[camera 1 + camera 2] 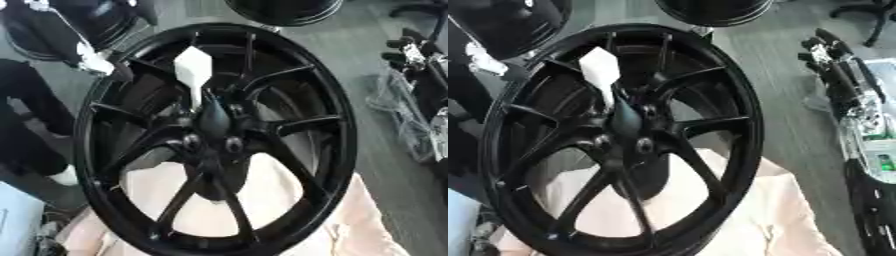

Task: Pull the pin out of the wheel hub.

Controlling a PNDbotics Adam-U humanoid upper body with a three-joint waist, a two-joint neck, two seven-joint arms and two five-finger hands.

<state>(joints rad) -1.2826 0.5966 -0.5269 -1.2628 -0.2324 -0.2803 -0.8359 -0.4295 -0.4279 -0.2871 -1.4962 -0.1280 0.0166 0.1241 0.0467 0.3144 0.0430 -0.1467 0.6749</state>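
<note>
A black wheel [214,140] with thin paired spokes fills the middle of both views, tilted, its lower rim resting on a pale pink cloth [780,220] that also shows through the gaps between the lower spokes. At the centre sits the hub [213,131], dark and glossy, with round bolt holes around it.

The pin [193,75] is white: a broad flat head pointing up and left of the hub, narrowing to a thin stem that runs down into the hub just up and left of its centre. It stands seated in the hub, and nothing touches it.

The right hand [839,65] shows at the right edge, best in the right eye view, black with silver parts, hanging over the grey floor [785,105] well apart from the wheel and the pin. Its fingers [820,47] seem to point up and away from the hub, but whether they are spread or curled I cannot tell.

The left hand is seen at the top left edge of both views.

More black wheels [710,11] lie at the top edge.
</note>
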